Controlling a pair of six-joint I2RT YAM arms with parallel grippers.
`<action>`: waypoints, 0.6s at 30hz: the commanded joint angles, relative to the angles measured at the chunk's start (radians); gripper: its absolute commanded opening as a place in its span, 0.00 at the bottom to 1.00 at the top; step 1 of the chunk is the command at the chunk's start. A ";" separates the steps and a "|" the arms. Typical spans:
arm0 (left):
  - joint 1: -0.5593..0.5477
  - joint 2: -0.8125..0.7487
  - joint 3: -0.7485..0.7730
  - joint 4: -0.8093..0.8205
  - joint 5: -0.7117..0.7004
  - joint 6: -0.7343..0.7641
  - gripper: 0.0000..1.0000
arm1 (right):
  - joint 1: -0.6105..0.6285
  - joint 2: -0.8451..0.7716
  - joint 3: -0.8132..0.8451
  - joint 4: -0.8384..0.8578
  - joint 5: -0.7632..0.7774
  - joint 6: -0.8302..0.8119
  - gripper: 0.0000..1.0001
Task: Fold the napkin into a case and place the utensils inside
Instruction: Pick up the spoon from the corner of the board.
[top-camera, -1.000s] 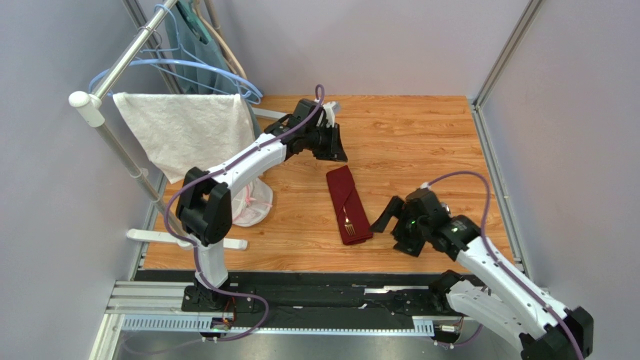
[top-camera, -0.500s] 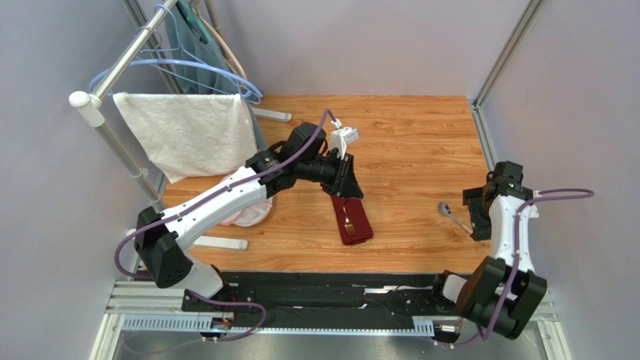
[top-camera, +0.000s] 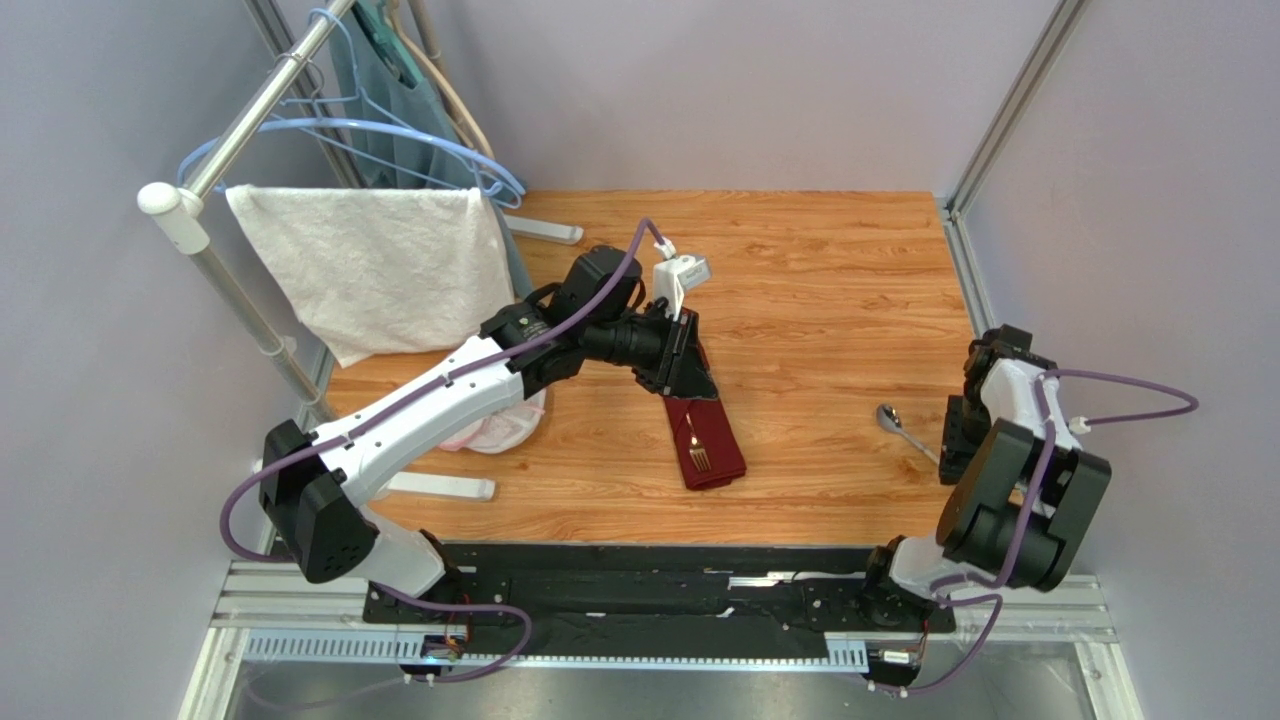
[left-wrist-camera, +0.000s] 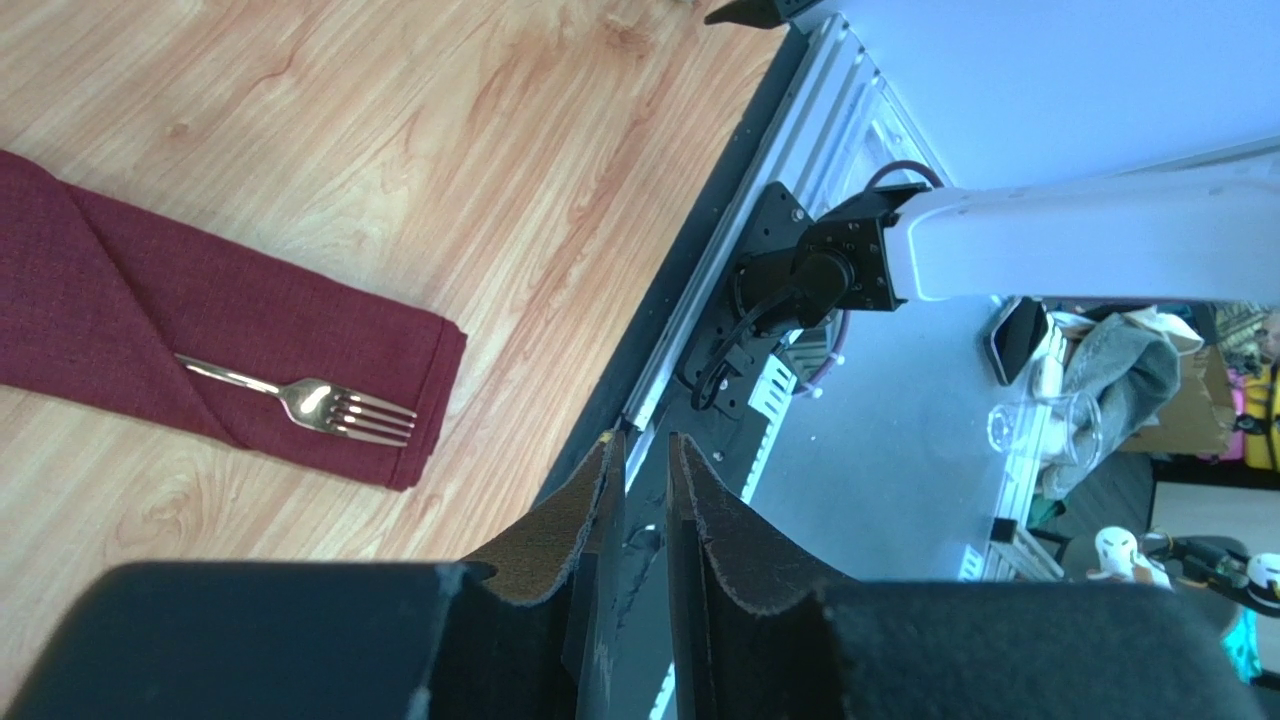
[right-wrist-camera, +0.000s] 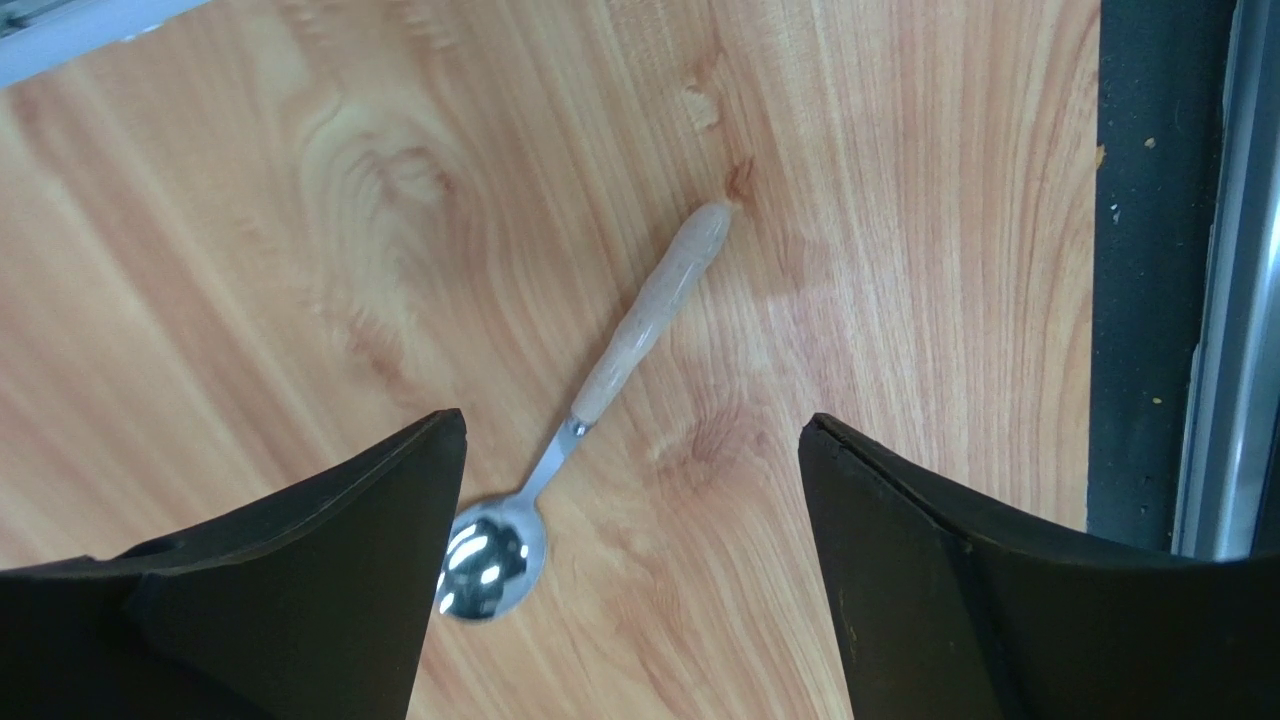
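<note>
The maroon napkin (top-camera: 706, 438) lies folded as a narrow case in the middle of the table, also seen in the left wrist view (left-wrist-camera: 166, 323). The fork (top-camera: 697, 447) rests in its pocket, tines out toward the near end (left-wrist-camera: 323, 404). My left gripper (top-camera: 691, 372) hovers over the case's far end and hides it. Its jaws (left-wrist-camera: 643, 450) stand a narrow gap apart with nothing between them. The spoon (top-camera: 905, 426) lies bare on the wood at the right. My right gripper (top-camera: 959, 431) hangs wide open above it (right-wrist-camera: 634, 428), with the spoon (right-wrist-camera: 654, 308) between the fingers, untouched.
A white towel (top-camera: 376, 263) hangs on a rack at the left with blue hangers (top-camera: 421, 143) behind it. A white mesh thing (top-camera: 504, 423) lies under the left arm. A black rail (right-wrist-camera: 1165, 270) runs along the table's near edge beside the spoon.
The right gripper swung from beside the case to the right edge and now hangs over the spoon. The left gripper came from the far side up over the case's far end.
</note>
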 joint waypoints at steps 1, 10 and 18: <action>0.000 -0.027 0.010 -0.011 0.004 0.028 0.24 | -0.013 0.089 0.041 0.058 0.069 0.051 0.83; 0.000 0.028 0.052 -0.014 0.007 0.022 0.23 | -0.016 0.178 0.029 0.110 0.057 0.055 0.35; 0.000 0.040 0.083 -0.008 0.010 0.005 0.23 | 0.040 0.183 -0.034 0.228 -0.046 -0.045 0.00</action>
